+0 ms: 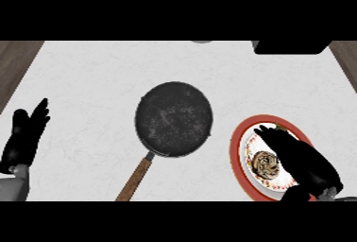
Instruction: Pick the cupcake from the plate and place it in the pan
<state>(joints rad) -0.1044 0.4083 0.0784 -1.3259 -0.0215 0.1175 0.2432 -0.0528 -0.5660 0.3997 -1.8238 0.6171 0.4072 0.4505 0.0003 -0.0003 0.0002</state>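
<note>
Black cast-iron pan [174, 118] lies near the centre of the pale marbled worktop [90, 71], its wooden handle [137, 177] running down and to the left toward the lower edge. Head view only.

To the pan's right, close to it but apart, sits a white plate [239, 142] with a red rim. The cupcake [266, 164], brown with a swirled top, stands on the plate, left of its middle.

Right hand [301, 158] comes in from the lower right and lies over the plate, fingers straight and extended, just beside the cupcake on its right; not curled round it. Whether it touches the cupcake cannot be told.

Left hand [25, 134] shows at the left edge, open, fingers up, well apart from the pan.

A dark object [291, 46] sits at the worktop's far right edge, partly cut off.
</note>
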